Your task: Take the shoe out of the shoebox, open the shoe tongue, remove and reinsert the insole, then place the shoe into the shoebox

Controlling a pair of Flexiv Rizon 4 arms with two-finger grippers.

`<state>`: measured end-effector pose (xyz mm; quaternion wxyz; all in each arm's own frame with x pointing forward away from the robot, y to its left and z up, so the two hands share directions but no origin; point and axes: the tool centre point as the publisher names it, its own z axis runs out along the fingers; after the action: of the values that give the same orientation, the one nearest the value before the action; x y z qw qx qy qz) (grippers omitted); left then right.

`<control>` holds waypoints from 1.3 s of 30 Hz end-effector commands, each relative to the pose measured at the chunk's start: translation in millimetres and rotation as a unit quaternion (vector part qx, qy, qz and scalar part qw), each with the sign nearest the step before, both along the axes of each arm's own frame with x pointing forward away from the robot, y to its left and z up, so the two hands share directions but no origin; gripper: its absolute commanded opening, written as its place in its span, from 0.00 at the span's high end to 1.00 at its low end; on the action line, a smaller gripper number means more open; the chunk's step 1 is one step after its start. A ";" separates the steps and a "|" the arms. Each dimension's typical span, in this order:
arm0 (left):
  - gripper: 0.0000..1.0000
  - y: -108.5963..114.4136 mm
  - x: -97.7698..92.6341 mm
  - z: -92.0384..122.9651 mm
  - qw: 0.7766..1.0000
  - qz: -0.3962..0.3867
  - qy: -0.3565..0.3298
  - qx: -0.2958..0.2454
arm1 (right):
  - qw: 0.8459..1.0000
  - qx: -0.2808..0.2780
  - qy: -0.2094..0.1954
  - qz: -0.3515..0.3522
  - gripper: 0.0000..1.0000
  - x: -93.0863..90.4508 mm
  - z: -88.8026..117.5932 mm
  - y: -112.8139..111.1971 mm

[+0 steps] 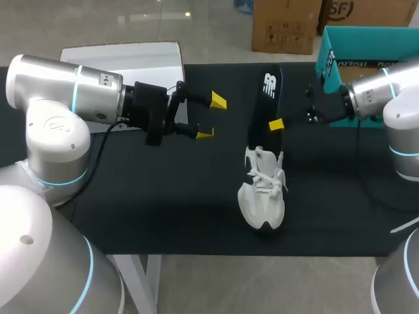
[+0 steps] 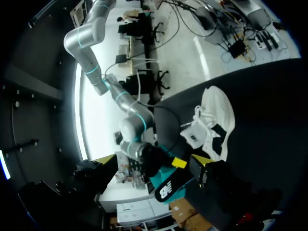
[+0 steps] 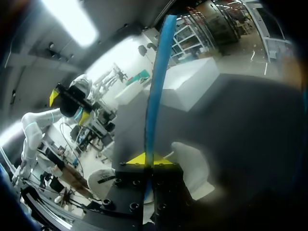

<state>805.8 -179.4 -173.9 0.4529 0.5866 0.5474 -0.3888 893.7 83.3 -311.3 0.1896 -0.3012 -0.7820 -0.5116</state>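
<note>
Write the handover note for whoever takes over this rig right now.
Left pincer: open, empty, above the table, beside the insole.
Right pincer: shut on the insole, held logo face up with its lower end close to the shoe's opening.
Shoe: white, sole down on the table, outside the shoebox, which sits at the far right.
Done: shoe out, insole pulled. I cannot tell how the tongue stands.
Left: reinsert the insole, then put the shoe back in the shoebox.
</note>
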 end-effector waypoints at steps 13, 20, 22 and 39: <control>0.00 -0.3 -0.1 0.3 1.000 0.000 0.000 0.002 | 0.998 -0.037 0.019 0.039 1.00 -29.6 -25.6 0.6; 0.00 -0.3 -0.1 0.3 1.000 0.000 0.000 0.002 | 0.996 -0.065 0.026 0.053 0.87 -34.0 -28.4 5.0; 0.00 -0.3 -0.1 0.3 1.000 0.000 0.000 0.002 | 0.996 -0.066 0.020 0.051 0.44 -29.3 -23.7 6.2; 0.00 -0.3 -0.1 0.3 1.000 0.000 0.000 0.002 | 0.998 -0.057 0.003 0.038 0.51 -6.9 -11.7 6.3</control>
<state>805.8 -179.4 -173.9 0.4529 0.5866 0.5474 -0.3888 887.1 86.7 -320.3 0.1914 -0.2833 -0.8220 -0.4555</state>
